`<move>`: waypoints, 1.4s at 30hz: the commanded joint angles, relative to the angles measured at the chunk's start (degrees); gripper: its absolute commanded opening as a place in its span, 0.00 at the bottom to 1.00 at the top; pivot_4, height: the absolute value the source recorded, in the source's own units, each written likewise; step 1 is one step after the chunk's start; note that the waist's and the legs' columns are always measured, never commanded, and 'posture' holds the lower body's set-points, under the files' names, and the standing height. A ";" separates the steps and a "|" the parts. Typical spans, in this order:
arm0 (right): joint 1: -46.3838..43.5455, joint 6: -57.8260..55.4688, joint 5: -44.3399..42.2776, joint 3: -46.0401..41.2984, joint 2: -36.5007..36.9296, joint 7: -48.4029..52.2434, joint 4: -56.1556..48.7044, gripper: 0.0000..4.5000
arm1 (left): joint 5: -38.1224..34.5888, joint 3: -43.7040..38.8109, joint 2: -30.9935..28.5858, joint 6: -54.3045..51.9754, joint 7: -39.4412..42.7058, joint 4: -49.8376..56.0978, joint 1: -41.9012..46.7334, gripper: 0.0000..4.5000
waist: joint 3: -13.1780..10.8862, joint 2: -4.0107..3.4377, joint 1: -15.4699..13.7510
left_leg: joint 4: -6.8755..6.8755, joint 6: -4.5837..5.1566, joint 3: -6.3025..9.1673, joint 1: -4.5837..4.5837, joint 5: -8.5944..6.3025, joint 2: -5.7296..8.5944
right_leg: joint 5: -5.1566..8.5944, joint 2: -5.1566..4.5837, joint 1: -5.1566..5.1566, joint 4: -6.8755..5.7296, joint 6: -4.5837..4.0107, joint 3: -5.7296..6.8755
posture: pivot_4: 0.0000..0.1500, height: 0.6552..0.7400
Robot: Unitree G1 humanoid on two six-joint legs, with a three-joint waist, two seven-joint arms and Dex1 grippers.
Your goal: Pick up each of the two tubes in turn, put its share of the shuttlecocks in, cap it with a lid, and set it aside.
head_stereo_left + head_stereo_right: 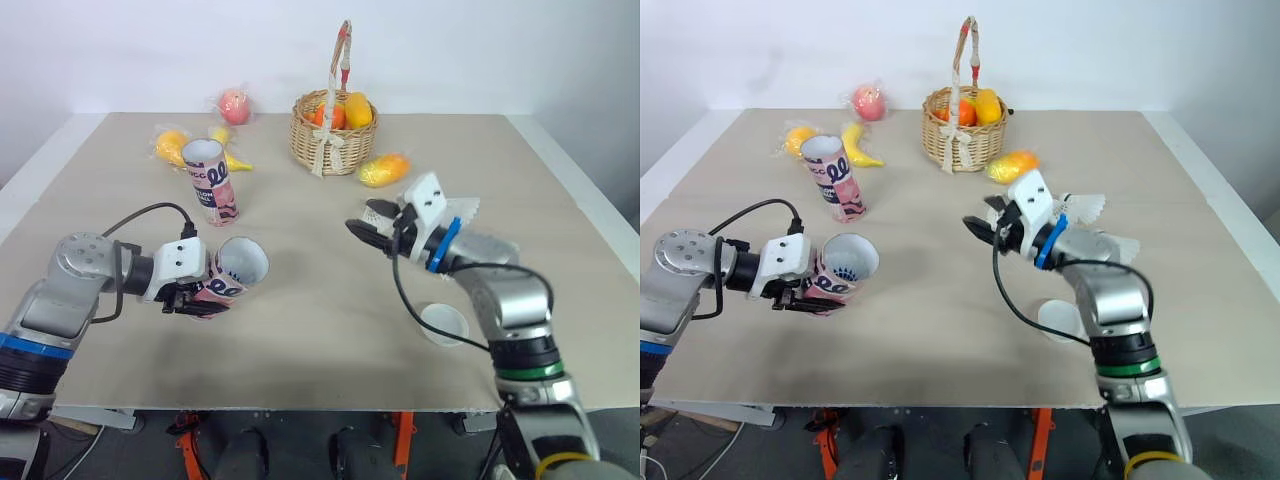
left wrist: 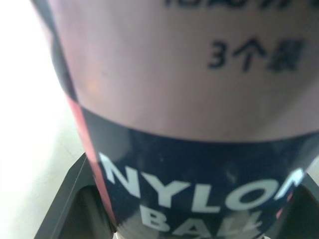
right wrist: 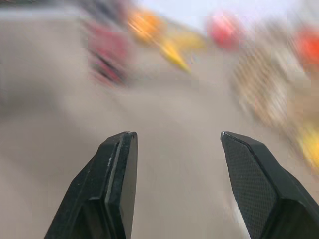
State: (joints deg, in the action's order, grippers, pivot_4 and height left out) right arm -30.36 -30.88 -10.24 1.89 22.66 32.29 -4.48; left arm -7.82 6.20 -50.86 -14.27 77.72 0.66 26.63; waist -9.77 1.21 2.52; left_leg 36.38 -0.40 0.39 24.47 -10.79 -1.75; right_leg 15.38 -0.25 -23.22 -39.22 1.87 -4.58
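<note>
Okay, my left gripper [image 1: 193,300] is squeezed tight on the tube [image 1: 226,288], tipped over low at the table's [image 1: 330,340] left front. My right gripper [image 3: 175,144] is partly open and empty. I should pick a shuttlecock [image 1: 461,207] from just behind it gently, and hold the tube steady.

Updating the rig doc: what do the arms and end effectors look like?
Left arm and right arm: silver-grey, white wrist housings, looping black cables. Left end effector and right end effector: two black fingers each. Blue ring on right wrist, green band further down.
</note>
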 commanded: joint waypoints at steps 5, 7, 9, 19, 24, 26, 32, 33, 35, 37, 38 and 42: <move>-2.49 -3.97 6.46 0.41 -7.32 -15.71 0.81 0.65 | -0.38 2.51 0.43 -0.77 0.83 0.56 -1.57 0.64 | 0.00 -0.02 0.11 | 0.06 0.00 -0.07 0.00 0.00 0.06 | 0.00 0.00 0.02 0.00 0.17 -0.17 | 1.00 1.00; -4.57 -2.94 7.46 0.47 -8.41 -17.39 4.33 0.65 | -0.37 2.54 0.47 -0.68 0.89 0.39 -1.37 0.64 | 0.00 -0.02 0.16 | 0.08 0.00 -0.16 -0.01 0.01 0.07 | -0.04 -0.01 0.01 0.01 0.22 -0.24 | 1.00 1.00; -6.28 -1.94 7.20 -0.03 -9.11 -17.69 7.38 0.65 | -0.34 2.64 0.59 -0.63 0.86 0.21 -1.13 0.64 | 0.00 -0.01 0.13 | 0.08 0.00 -0.14 -0.01 0.01 0.06 | -0.03 0.00 0.02 0.01 0.23 -0.23 | 1.00 1.00; -14.98 4.30 8.23 -0.77 -11.12 -19.71 25.42 0.65 | -0.62 2.32 0.79 -1.06 0.61 0.08 -1.01 0.64 | 0.00 -0.03 0.24 | 0.04 0.00 -0.12 0.00 0.01 0.06 | 0.00 0.02 0.01 0.02 0.21 -0.23 | 1.00 1.00; -20.56 9.78 9.40 -1.16 -11.95 -22.07 37.41 0.65 | -0.77 2.07 0.72 -1.58 0.46 0.63 -1.21 0.64 | 0.00 -0.02 0.24 | 0.04 0.00 -0.11 -0.01 0.01 0.06 | -0.01 0.02 0.02 0.02 0.20 -0.22 | 1.00 1.00; -22.46 11.76 10.03 -1.15 -11.85 -23.01 42.25 0.65 | -0.87 1.93 0.64 -1.81 0.38 0.98 -1.37 0.64 | 0.00 -0.02 0.24 | 0.04 0.00 -0.12 0.00 0.01 0.07 | -0.01 0.01 0.01 0.02 0.20 -0.22 | 1.00 1.00; -25.06 16.08 10.84 -1.29 -10.53 -24.02 47.52 0.16 | -1.15 1.13 0.08 -2.58 0.21 2.26 -2.25 0.64 | -0.01 -0.03 0.26 | -0.02 0.00 -0.12 0.01 0.01 0.08 | 0.00 -0.01 -0.01 0.03 0.21 -0.24 | 1.00 1.00; -25.04 16.16 10.53 -1.59 -10.29 -23.76 47.26 0.05 | -1.12 1.05 -0.01 -2.65 0.20 2.38 -2.36 0.64 | -0.01 -0.03 0.30 | -0.03 0.00 -0.12 0.01 0.00 0.08 | 0.00 0.00 -0.02 0.03 0.21 -0.24 | 1.00 1.00; -24.83 16.57 10.36 -1.84 -9.80 -23.40 45.80 0.01 | -1.08 1.00 -0.03 -2.76 0.08 2.44 -2.42 0.64 | -0.01 -0.03 0.32 | -0.05 0.00 -0.12 0.01 0.00 0.08 | 0.00 0.00 -0.03 0.03 0.21 -0.25 | 1.00 1.00; -24.44 17.13 9.23 -2.41 -9.63 -21.84 42.75 0.01 | -1.06 0.99 -0.03 -2.81 0.08 2.51 -2.47 0.64 | -0.01 -0.04 0.33 | -0.05 0.00 -0.11 0.01 0.00 0.07 | 0.01 0.01 -0.02 0.03 0.20 -0.24 | 1.00 1.00; -24.26 17.36 8.76 -2.66 -9.64 -21.13 41.56 0.01 | -1.04 0.99 -0.03 -2.83 0.10 2.54 -2.48 0.64 | -0.02 -0.05 0.34 | -0.05 0.00 -0.11 0.01 0.00 0.07 | 0.01 0.01 -0.03 0.03 0.20 -0.25 | 1.00 1.00; -20.38 25.90 8.91 2.13 -5.98 -8.69 26.89 0.01 | -0.94 1.27 0.18 -2.67 0.24 2.34 -2.22 0.64 | -0.05 -0.11 0.26 | -0.05 0.00 -0.09 0.06 0.00 0.08 | 0.03 0.00 -0.05 0.05 0.24 -0.23 | 1.00 1.00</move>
State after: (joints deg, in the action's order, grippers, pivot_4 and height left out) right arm -50.68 -9.68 -0.81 2.69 15.41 18.59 30.18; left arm -8.31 5.16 -50.77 -16.59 76.85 2.93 25.60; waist -9.82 1.10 2.77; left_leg 36.33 -0.40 0.30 24.55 -10.80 -1.67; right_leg 15.42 -0.26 -23.28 -39.16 2.12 -4.80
